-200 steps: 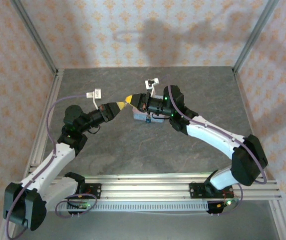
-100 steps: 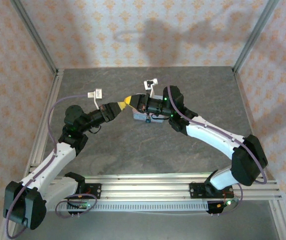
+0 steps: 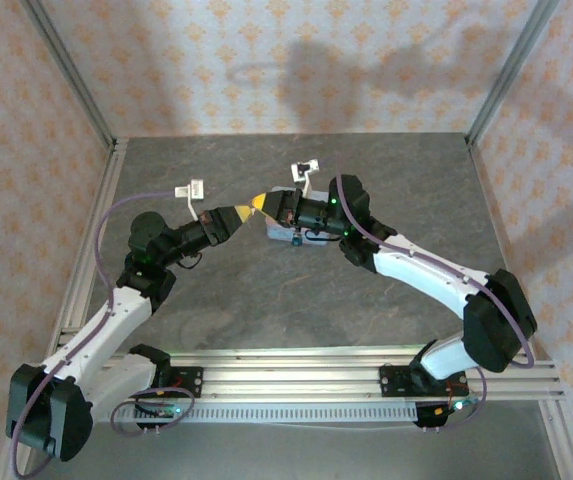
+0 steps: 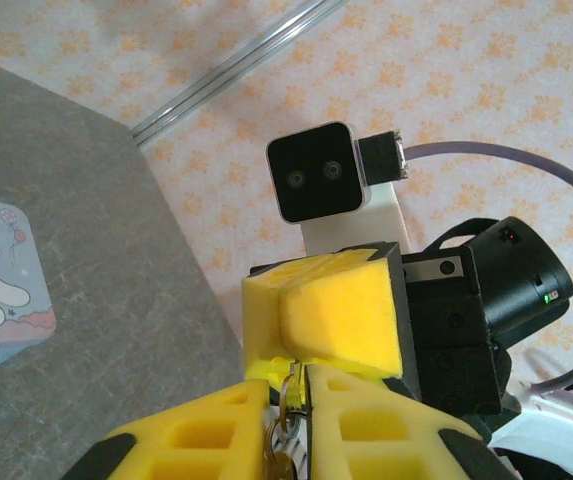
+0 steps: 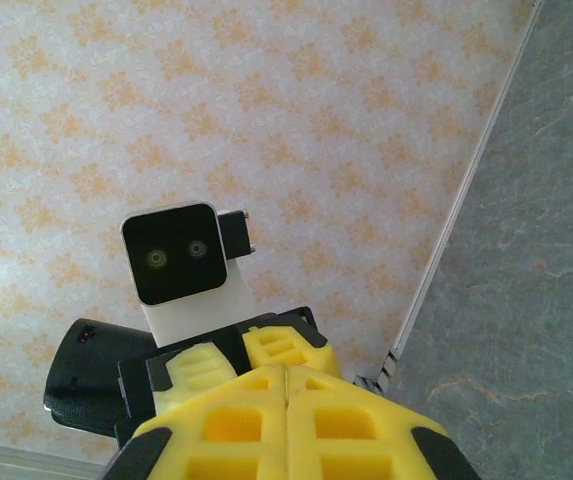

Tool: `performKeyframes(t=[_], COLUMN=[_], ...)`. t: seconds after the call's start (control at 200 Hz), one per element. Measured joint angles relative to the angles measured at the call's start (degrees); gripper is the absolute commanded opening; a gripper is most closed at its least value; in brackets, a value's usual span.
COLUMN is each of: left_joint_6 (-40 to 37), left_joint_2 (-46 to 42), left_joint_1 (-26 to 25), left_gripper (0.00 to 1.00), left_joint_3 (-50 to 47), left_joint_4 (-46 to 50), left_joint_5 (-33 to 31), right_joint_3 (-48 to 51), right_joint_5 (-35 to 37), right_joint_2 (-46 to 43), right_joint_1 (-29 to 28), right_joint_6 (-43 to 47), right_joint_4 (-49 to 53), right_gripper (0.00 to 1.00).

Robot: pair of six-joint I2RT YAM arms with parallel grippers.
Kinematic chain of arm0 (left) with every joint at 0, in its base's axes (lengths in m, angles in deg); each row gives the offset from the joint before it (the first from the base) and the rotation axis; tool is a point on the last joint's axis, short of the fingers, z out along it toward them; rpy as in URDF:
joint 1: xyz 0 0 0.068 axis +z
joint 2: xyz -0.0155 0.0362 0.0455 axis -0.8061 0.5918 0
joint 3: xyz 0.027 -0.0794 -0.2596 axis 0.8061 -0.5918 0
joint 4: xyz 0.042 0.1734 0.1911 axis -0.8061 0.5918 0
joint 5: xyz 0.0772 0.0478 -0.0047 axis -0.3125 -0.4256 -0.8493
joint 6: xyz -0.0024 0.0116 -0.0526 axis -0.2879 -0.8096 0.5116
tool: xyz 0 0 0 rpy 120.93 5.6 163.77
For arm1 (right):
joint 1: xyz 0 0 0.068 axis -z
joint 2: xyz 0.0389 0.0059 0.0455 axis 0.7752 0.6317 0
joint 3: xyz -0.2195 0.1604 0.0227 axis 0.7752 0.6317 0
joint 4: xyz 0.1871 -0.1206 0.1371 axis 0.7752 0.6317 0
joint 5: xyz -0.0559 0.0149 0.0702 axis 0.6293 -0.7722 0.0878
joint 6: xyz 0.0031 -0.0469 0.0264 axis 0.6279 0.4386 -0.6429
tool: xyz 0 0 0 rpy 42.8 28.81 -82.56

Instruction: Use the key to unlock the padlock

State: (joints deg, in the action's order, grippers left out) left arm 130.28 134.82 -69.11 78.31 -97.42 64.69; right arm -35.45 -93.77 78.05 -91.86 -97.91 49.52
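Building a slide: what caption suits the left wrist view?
Left pincer holding the padlock close to the shut right pincer.

On my overhead feed the desk (image 3: 266,300) is a grey, stone-patterned slab; a pastel cartoon tin (image 3: 278,232) lies flat on it toward the middle rear, partly hidden; my left wrist feed shows the tin's rounded corner resting on the bare surface; aluminium rails (image 3: 296,365) run along the near edge.

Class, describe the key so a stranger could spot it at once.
Above the grey table, the left gripper and the right gripper meet tip to tip. Pinched in the right one, pointing at the left, is the key. It is a thin, pale, shiny metal sliver amid yellow plastic.
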Motion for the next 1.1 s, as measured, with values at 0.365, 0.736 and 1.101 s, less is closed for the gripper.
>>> performKeyframes(t=[0.365, 0.736, 1.101], left_joint_6=[0.2, 0.2, 0.2], left_joint_2=[-0.1, 0.4, 0.9], left_joint_1=[0.0, 0.0, 0.0], left_gripper=[0.22, 0.18, 0.19], left_joint_3=[0.0, 0.0, 0.0], left_joint_4=[-0.1, -0.5, -0.7], left_joint_5=[0.1, 0.3, 0.4], right_joint_3=[0.3, 0.4, 0.4], right_joint_5=[0.0, 0.0, -0.2], right_joint_2=[-0.2, -0.2, -0.2], right_joint_1=[0.1, 0.1, 0.1], right_joint_6=[0.0, 0.0, 0.0], right_joint_4=[-0.3, -0.6, -0.6], right_gripper=[0.0, 0.0, 0.0])
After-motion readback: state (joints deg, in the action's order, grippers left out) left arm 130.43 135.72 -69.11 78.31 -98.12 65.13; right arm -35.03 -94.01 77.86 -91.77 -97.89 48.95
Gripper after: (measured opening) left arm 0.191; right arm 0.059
